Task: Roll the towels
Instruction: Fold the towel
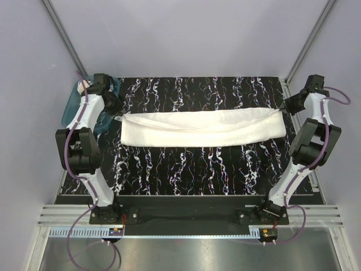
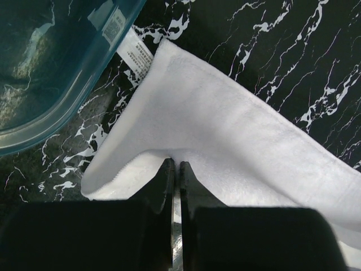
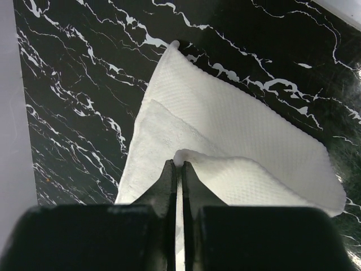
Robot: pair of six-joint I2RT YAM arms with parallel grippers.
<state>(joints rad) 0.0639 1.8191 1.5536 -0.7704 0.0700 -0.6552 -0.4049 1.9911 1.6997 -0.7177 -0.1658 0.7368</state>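
Black marble-print table [image 1: 197, 169], pale booth walls. White towel [image 1: 197, 127] lay folded in a long band across the far half, running 9 to 3 o'clock. Judged soft, light, limp terry; best pinched at the short ends through all layers. Left gripper [image 2: 175, 166] was clamped on the 9 o'clock end, right gripper [image 3: 178, 164] on the 3 o'clock end, both wrists raised. Teal tub [image 2: 45, 68] sat at 10 o'clock
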